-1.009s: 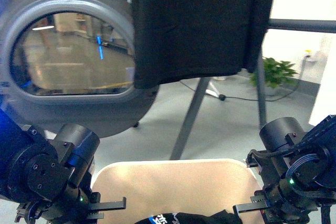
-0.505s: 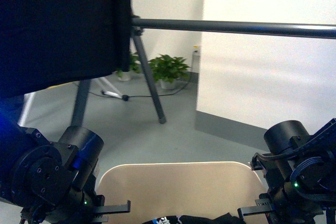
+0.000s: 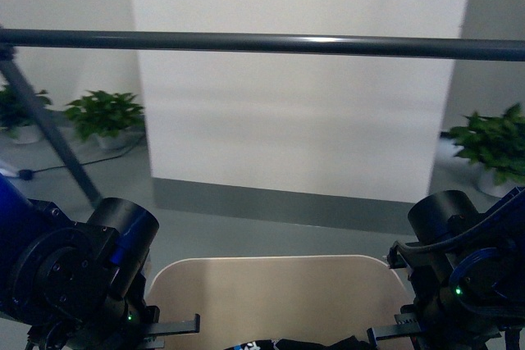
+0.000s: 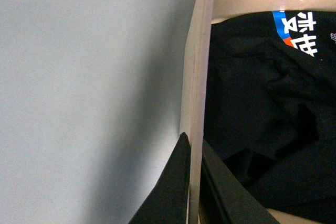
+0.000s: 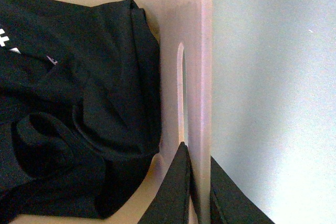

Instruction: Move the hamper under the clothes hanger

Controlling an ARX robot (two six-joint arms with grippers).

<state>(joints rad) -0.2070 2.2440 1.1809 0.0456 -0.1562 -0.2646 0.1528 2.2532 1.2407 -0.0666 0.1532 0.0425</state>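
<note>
The beige hamper [image 3: 279,288] sits low in the front view between my two arms, with dark clothes [image 3: 312,342] inside. My left gripper [image 4: 193,156] is shut on the hamper's left rim [image 4: 198,66], one finger outside, one inside. My right gripper [image 5: 197,163] is shut on the right rim [image 5: 202,51], beside an oval handle cutout [image 5: 181,82]. The clothes hanger's dark horizontal bar [image 3: 262,42] runs across the whole front view above and beyond the hamper. One angled leg [image 3: 49,133] shows at the left.
A white wall panel [image 3: 295,120] stands behind the bar, with grey floor [image 3: 271,231] in front of it. Potted plants stand at the left [image 3: 102,116] and right [image 3: 492,149]. A black garment with blue and white print [image 4: 294,30] lies in the hamper.
The view has swung right: the round dryer door and the hanging black cloth have left the frame, and the bar now spans the whole view. Both grippers have kept their hold on the hamper.
</note>
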